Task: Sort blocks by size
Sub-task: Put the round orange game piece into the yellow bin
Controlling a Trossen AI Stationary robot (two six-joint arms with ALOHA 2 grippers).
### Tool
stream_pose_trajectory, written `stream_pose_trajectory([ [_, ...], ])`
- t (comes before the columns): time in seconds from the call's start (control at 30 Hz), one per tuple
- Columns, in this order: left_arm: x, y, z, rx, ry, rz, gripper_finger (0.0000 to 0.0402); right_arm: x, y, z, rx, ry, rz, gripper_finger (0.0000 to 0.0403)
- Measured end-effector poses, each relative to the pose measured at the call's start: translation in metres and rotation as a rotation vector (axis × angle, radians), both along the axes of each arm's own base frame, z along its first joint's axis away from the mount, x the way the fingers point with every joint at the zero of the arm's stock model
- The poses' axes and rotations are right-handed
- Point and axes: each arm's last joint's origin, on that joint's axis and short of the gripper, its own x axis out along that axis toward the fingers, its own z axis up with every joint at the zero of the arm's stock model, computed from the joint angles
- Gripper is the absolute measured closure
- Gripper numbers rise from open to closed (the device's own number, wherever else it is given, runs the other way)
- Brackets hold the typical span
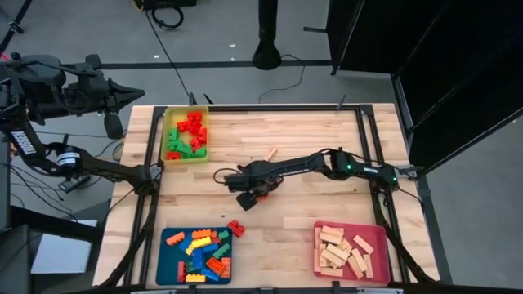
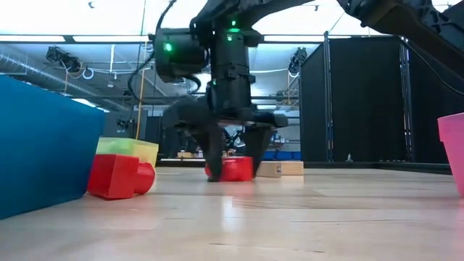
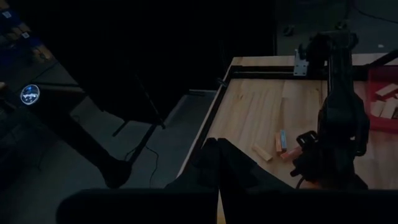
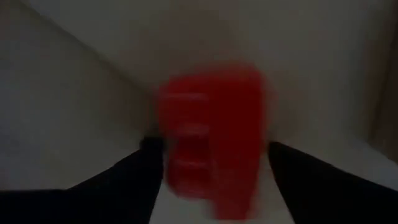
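A small red block point(image 2: 233, 169) sits on the bare wood near the middle of the table point(image 1: 286, 237), and the right gripper point(image 2: 230, 163) is down over it with a dark finger on either side, jaws spread and straddling the block; I cannot tell whether they touch it. A pale wooden bar point(image 2: 280, 168) lies just beyond it. Another red block point(image 1: 235, 228) rests loose beside the blue tray point(image 1: 170, 265), which is full of mixed coloured bricks. The yellow tray point(image 1: 172, 117) holds red and green ones, the pink tray point(image 1: 377, 241) wooden bars. The left gripper point(image 3: 217, 163) hangs off the table's left edge, clenched shut and empty.
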Motion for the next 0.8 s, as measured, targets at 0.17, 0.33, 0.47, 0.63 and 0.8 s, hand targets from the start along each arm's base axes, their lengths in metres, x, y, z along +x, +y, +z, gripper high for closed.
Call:
stream_pose_trajectory([
  [0.17, 0.000, 0.000, 0.000, 0.001, 0.000, 0.004, 0.0399, -0.005, -0.003, -0.006, 0.003, 0.043, -0.011, 0.0195],
  [0.33, 0.000, 0.000, 0.000, 0.003, 0.001, 0.010, 0.0399, -0.004, -0.005, -0.005, 0.001, 0.035, 0.013, 0.0226],
  [0.47, 0.000, 0.000, 0.000, 0.004, 0.001, 0.011, 0.0399, -0.001, -0.006, 0.000, -0.002, 0.015, 0.061, 0.0226],
  [0.63, 0.000, 0.000, 0.000, 0.005, 0.002, 0.013, 0.0399, 0.012, -0.020, 0.016, -0.011, -0.100, 0.081, 0.0226],
  [0.8, 0.000, 0.000, 0.000, 0.006, 0.002, 0.013, 0.0399, 0.040, -0.041, 0.042, -0.039, -0.405, 0.085, 0.0226],
])
